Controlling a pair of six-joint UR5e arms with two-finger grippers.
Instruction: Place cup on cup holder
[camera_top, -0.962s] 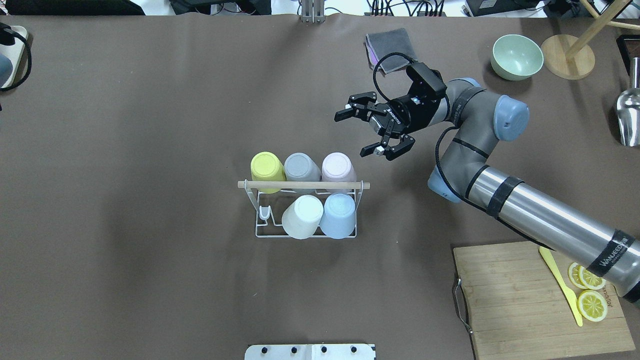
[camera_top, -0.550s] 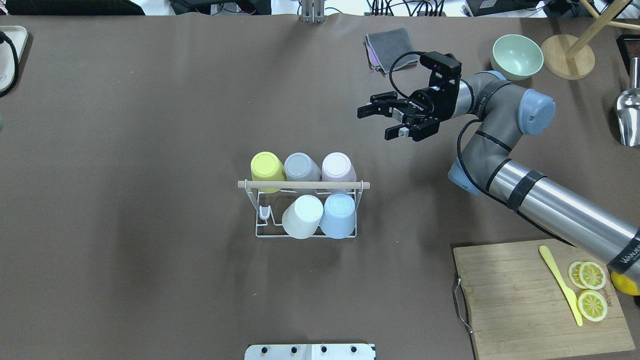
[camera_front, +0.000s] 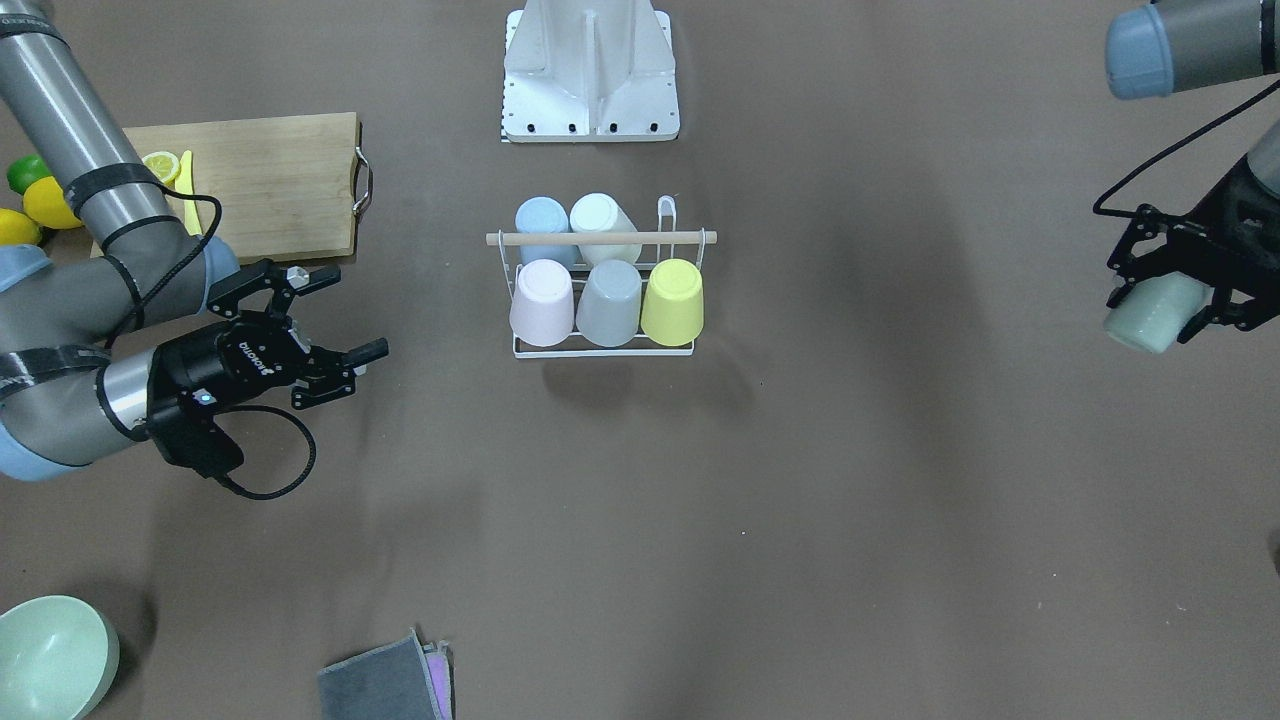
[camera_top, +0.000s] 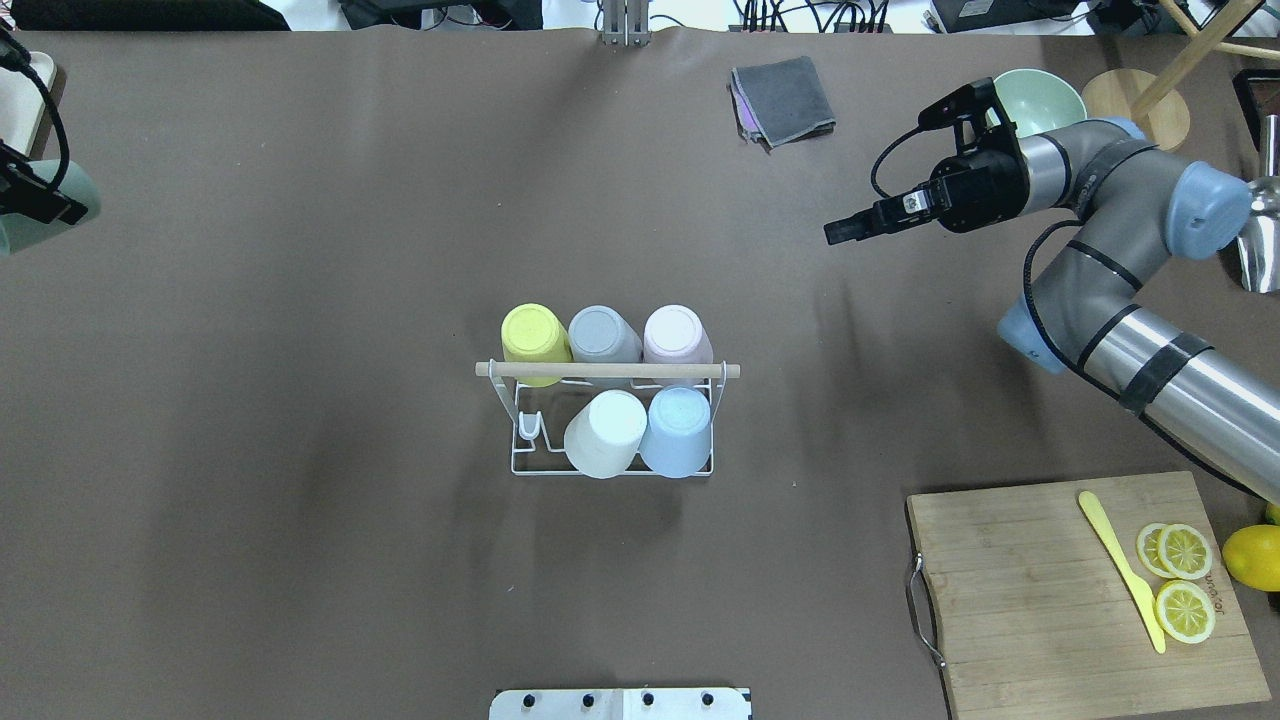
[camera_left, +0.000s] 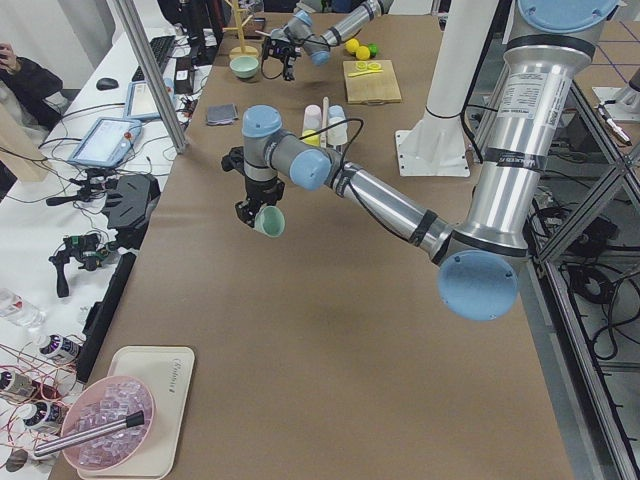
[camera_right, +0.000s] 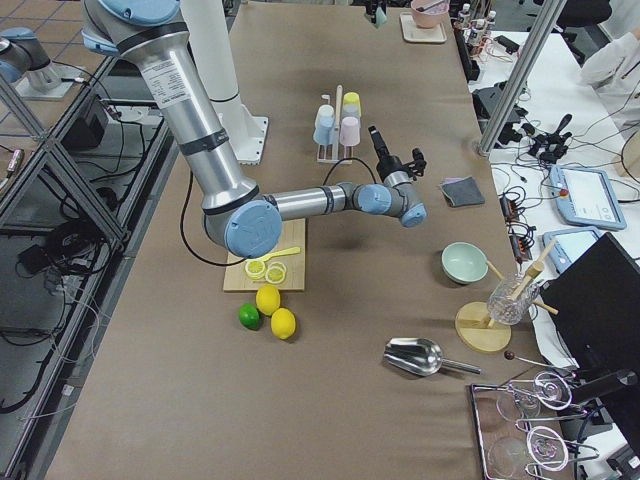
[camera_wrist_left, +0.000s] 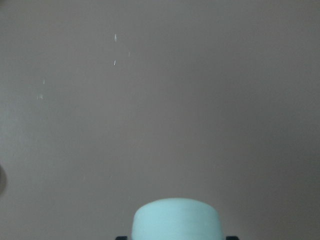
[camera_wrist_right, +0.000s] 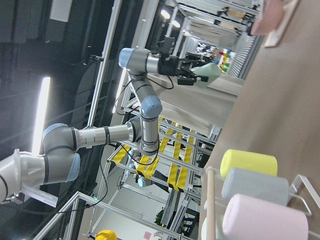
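My left end effector (camera_front: 1160, 303) pinched the pale green cup (camera_front: 1143, 322), well apart from the cup holder (camera_top: 610, 371). I judged it best to turn the cup mouth-down and lower it onto the bare prong (camera_top: 530, 425). The right end effector (camera_front: 352, 310) sat spread and empty. The brown counter (camera_top: 300, 550) had cluttered benches (camera_left: 100, 170) beside it.

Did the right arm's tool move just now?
Yes. The right tool moved away from the cup holder, toward the green bowl.
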